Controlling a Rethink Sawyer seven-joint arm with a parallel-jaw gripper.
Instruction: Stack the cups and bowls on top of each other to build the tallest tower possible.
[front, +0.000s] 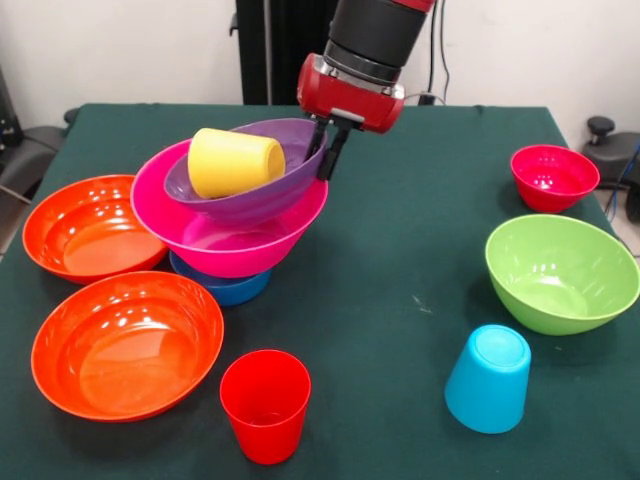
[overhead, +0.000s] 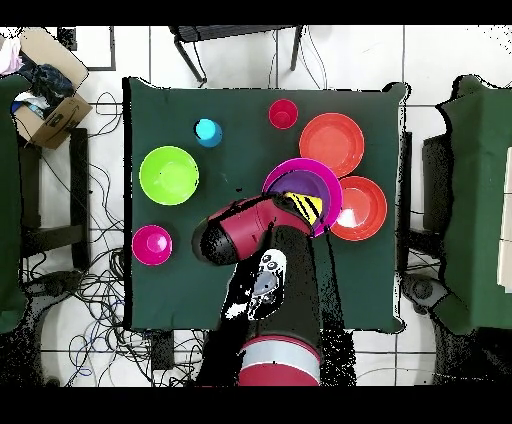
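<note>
- At the tower (front: 235, 215), front view: small blue bowl (front: 225, 285) lowest, magenta bowl (front: 215, 240) on it, purple bowl (front: 265, 185) tilted above, yellow cup (front: 235, 160) lying sideways inside.
- Gripper (front: 328, 150) jaws straddle the purple bowl's rim; pinch state: cannot tell.
- Judged step: seating the purple bowl. Next move calls for levelling it.
- Count away from the tower: two orange bowls (front: 90, 225), one crimson (front: 553, 175), one lime (front: 560, 270); red cup (front: 265, 403), light blue cup (front: 488, 378).
- Overhead view: arm (overhead: 250, 235) covers the tower's side; counts match.
</note>
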